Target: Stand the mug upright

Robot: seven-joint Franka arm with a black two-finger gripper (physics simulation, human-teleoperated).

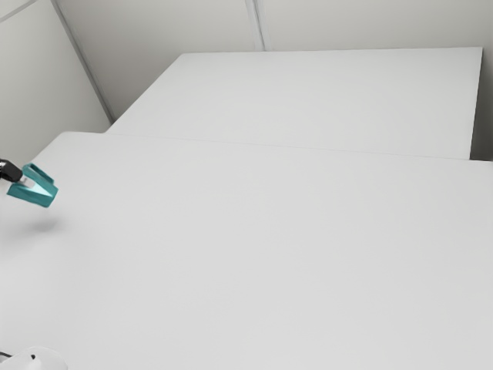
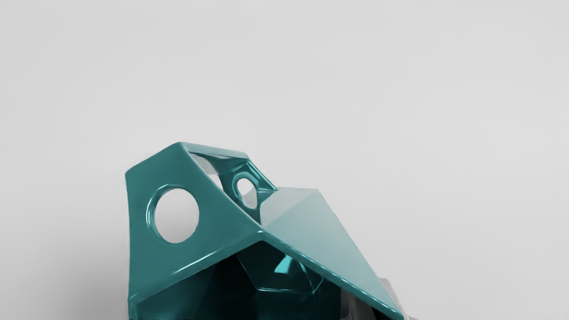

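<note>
"Where is the mug (image 1: 35,194)?"

"At the exterior view's left, in the jaws. Its shadow (image 1: 46,226) lies apart from it, so I take it to be clear of the bench (image 1: 269,247)."

"How are the jaws standing?"

"Closed down to about the thickness of the mug's wall (image 2: 320,249), one jaw inside and the other outside. It looks like a pinch on that wall, though how firm I can't tell."

"Is it upright?"

"No, it hangs tilted, with its dark hollow (image 2: 275,289) facing back towards the hand. So the step in hand, I judge, is to bring the base under it."

"How would you do that well?"

"Turn the wrist slowly and leave room below, so no corner strikes the bench halfway round. A pinch at one wall lets the body swing, and a jerk could make it slip."

"And the landing?"

"Come down gently, mouth up and base level. That faceted body may well rock if an edge lands first, so I'd let the whole base bear before easing the jaws apart. Then draw the inner jaw straight up out of the hollow; a sideways pull would likely tip it over again."
</note>
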